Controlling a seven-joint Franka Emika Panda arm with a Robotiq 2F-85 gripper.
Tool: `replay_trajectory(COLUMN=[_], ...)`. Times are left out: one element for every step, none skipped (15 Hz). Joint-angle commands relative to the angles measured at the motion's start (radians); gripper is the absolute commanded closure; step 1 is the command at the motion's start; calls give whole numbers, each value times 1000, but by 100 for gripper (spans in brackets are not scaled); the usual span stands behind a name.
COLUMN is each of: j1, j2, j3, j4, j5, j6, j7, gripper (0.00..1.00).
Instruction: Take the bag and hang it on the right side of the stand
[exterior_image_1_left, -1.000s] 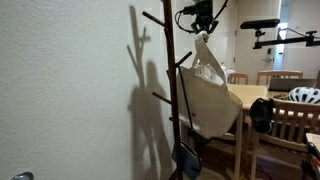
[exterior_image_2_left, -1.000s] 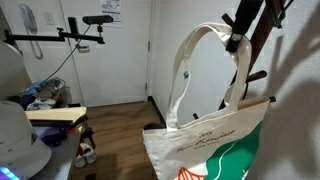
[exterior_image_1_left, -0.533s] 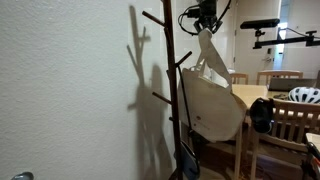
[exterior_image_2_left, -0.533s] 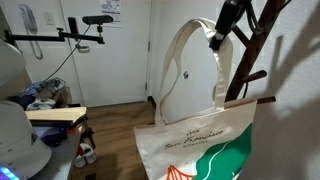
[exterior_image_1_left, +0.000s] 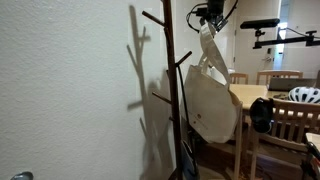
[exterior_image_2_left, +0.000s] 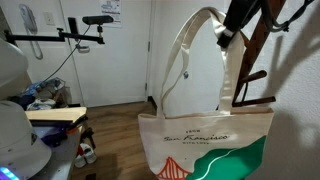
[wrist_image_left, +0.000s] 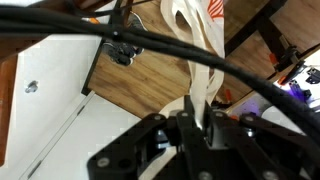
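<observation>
A cream tote bag (exterior_image_1_left: 211, 95) with green and orange print (exterior_image_2_left: 210, 145) hangs by its straps from my gripper (exterior_image_1_left: 207, 17). The gripper (exterior_image_2_left: 229, 27) is shut on the bag's handle straps, high up beside the dark wooden coat stand (exterior_image_1_left: 170, 80). In the wrist view the jaws (wrist_image_left: 192, 128) pinch the white straps (wrist_image_left: 200, 50), which run away from the camera. The stand's pegs (exterior_image_2_left: 262, 75) show just behind the bag in an exterior view.
A wooden table (exterior_image_1_left: 248, 96) and chair (exterior_image_1_left: 290, 125) stand behind the bag, with a white helmet (exterior_image_1_left: 305, 95). A camera arm (exterior_image_2_left: 80, 30) is mounted near a door (exterior_image_2_left: 105, 60). The white wall (exterior_image_1_left: 70, 90) lies beside the stand.
The gripper has turned the bag and swung it; the bag now hangs straighter and slightly farther from the stand's pegs.
</observation>
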Motion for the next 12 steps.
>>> replay_trajectory(j1=[-9,-9,-20,-27,-43,-28,-35,-92,-109,-127,-149,-165], j2=[4,5,27,34,50,59,79,99,128,144,160,167], j3=[9,10,8,5,1,20,20,81,88,95,103,109], j4=[7,9,30,38,55,93,123,158,206,227,247,255], j5=[0,0,63,99,175,230,290,343,378,405,439,457], j6=[-7,-8,-40,-38,-62,-79,-97,-107,-128,-142,-164,-176], j7=[0,0,-22,-31,-70,-11,-14,-14,-13,-12,-11,-11], gripper=[93,93,96,96,96,96,96,96,96,96,96,96])
